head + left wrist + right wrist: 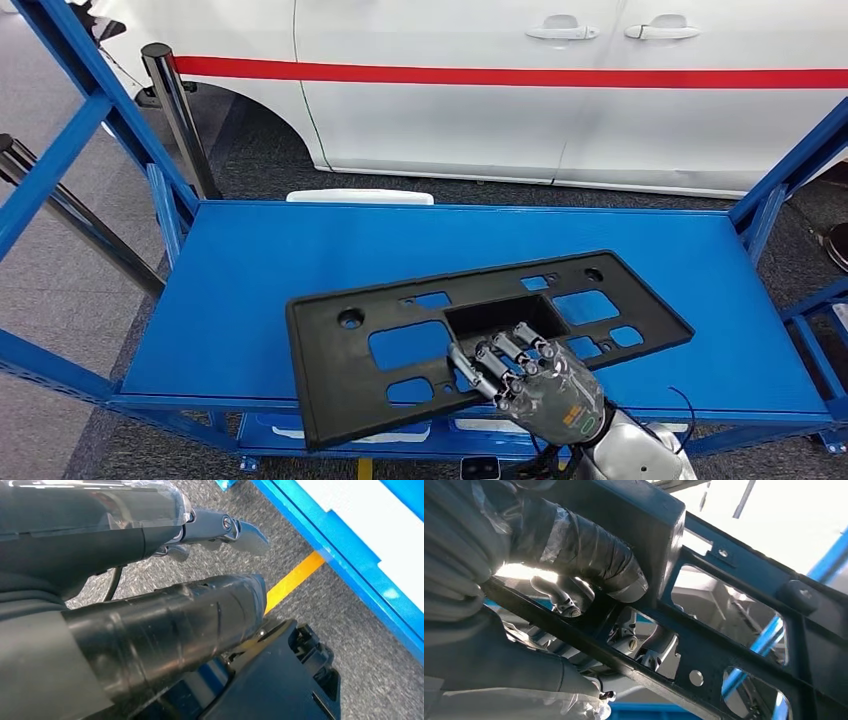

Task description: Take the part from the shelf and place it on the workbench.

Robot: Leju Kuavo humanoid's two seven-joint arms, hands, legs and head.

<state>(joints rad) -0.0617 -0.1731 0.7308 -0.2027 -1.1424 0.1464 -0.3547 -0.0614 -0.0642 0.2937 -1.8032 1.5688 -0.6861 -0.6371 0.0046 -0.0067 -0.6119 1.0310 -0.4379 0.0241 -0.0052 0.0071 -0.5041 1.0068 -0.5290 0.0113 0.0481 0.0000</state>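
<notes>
On my head camera, the right hand (545, 385) grips the part (480, 335), a flat black panel pierced with cut-outs, at its near edge, fingers (500, 355) lying across the top face beside the central recess. The part sits tilted over the blue shelf (260, 270), its near-left corner jutting past the front edge; I cannot tell how much of it rests on the deck. The right arm is cut off by the bottom of the picture.

My right wrist camera looks up at the part (724, 630) from beneath: the taped thumb (589, 550) presses against its underside while the fingers (561, 597) show through a cut-out, closed on the frame. Glare behind washes out some of what lies beyond it.

My left wrist camera shows the left hand (150, 580) hanging above grey carpet (350, 645), thumb and one finger stretched out, nothing between them. A yellow floor line (295, 577) is partly hidden by the thumb, and the shelf's blue frame (350, 575) crosses one corner.

Behind the shelf stands a white car (560, 90) with a red stripe, its upper half out of frame.
</notes>
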